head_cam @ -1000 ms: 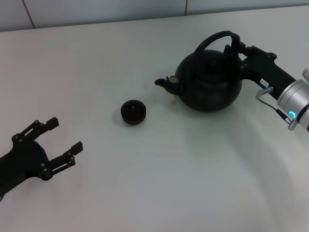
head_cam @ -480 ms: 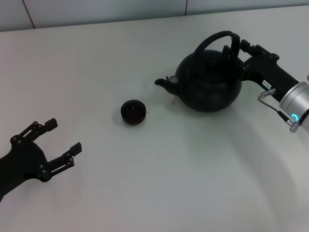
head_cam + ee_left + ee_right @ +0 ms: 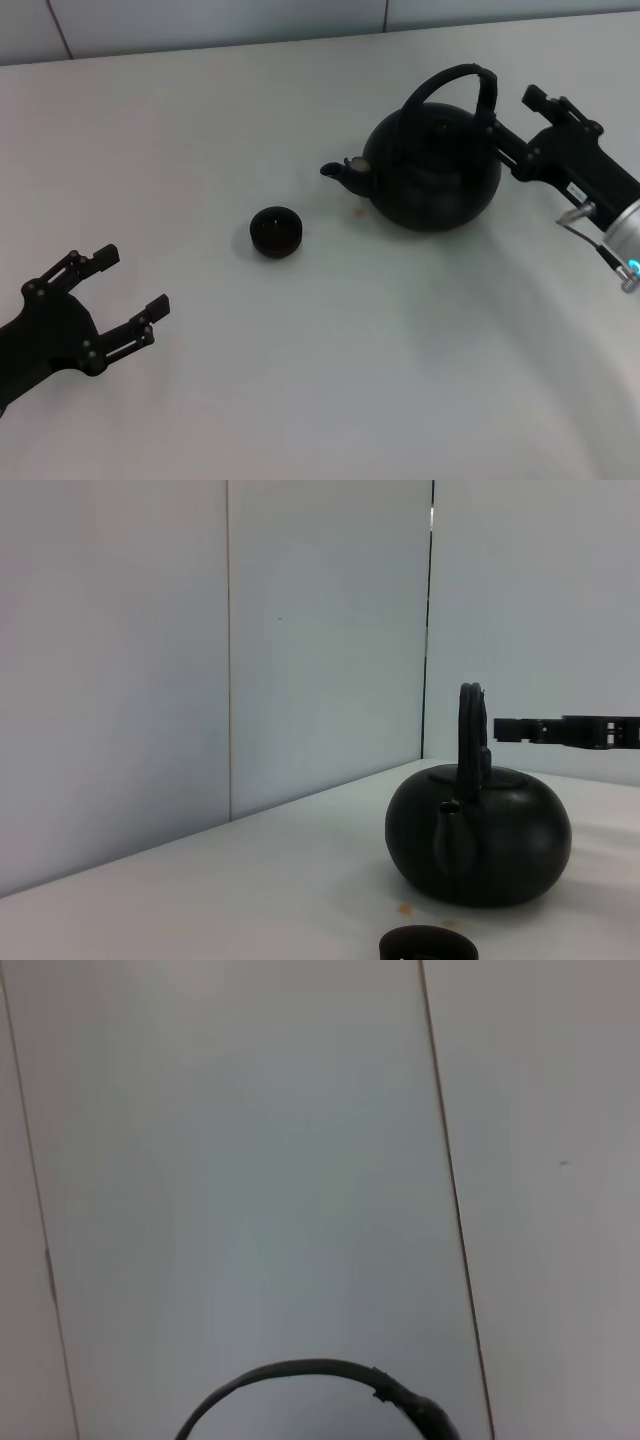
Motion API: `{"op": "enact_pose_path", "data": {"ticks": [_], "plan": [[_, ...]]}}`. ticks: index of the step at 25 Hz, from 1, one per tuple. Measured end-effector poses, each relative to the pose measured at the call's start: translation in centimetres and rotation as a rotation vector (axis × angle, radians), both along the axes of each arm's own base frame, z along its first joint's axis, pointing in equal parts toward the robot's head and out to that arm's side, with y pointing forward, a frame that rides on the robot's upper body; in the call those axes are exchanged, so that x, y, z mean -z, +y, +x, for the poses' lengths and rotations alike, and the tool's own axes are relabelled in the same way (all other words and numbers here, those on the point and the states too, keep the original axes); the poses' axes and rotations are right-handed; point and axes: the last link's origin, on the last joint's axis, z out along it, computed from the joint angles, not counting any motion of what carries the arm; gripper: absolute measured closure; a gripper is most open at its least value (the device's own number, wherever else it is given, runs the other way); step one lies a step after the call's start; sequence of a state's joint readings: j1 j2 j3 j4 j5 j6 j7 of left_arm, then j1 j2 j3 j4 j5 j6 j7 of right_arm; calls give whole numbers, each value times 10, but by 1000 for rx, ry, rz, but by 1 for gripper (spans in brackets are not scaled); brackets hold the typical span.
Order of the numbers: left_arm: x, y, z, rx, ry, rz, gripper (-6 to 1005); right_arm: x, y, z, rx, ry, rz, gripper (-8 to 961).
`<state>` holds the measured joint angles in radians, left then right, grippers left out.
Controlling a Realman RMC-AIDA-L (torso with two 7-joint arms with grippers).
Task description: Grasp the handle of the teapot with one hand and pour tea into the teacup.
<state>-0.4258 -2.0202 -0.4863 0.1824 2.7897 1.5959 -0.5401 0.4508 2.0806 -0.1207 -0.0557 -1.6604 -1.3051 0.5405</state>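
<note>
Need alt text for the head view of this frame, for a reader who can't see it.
A black teapot stands on a white table, spout aimed at a tiny black teacup set apart from it on the robot's left. The right pincer, open, is beside the arched handle without gripping it. The left pincer hangs open over the table at the left of the view.
</note>
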Motion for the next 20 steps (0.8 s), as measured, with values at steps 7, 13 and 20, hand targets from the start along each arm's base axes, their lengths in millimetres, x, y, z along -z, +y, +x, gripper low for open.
{"op": "enact_pose_path", "data": {"ticks": [7, 13, 20], "plan": [[1, 1, 1, 9, 4, -8, 140, -12, -32, 8, -70, -15, 51, 222], [1, 1, 3, 18, -3, -18, 139, -32, -58, 8, -205, -18, -3, 204], [-1, 2, 6, 36, -10, -27, 139, -49, -63, 4, -321, -35, -284, 204]]}}
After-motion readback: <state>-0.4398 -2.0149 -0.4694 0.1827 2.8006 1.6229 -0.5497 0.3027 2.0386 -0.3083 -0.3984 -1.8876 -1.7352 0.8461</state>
